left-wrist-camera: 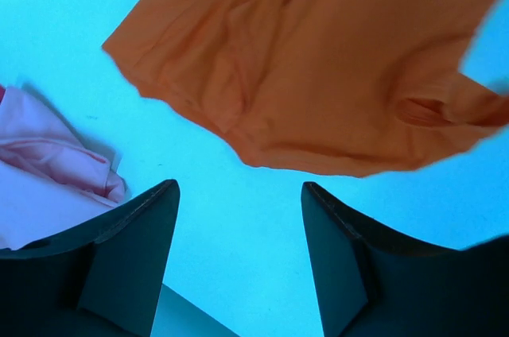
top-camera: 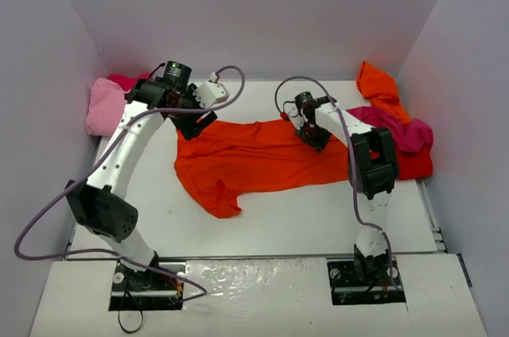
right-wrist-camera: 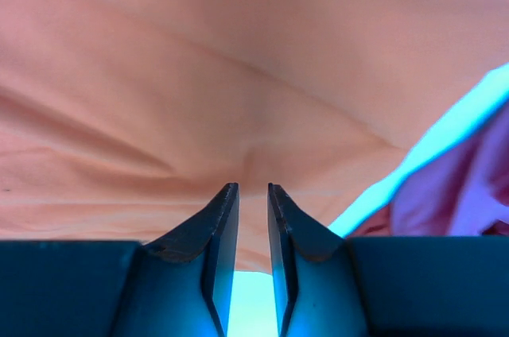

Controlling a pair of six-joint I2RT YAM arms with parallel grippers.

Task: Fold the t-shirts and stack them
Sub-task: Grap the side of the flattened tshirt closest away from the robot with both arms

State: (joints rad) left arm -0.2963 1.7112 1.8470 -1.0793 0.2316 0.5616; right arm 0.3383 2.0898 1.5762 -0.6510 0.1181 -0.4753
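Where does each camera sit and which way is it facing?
Top external: fixed above and behind, looking down over the table; left arm and right arm show.
Left wrist: on the left arm, looking past the open left end effector at the orange shirt edge and pink shirt.
Right wrist: low over the orange shirt, right end effector slightly open and empty; magenta shirt at right.
Shared: all three see the orange shirt; top and left wrist, the pink shirt.
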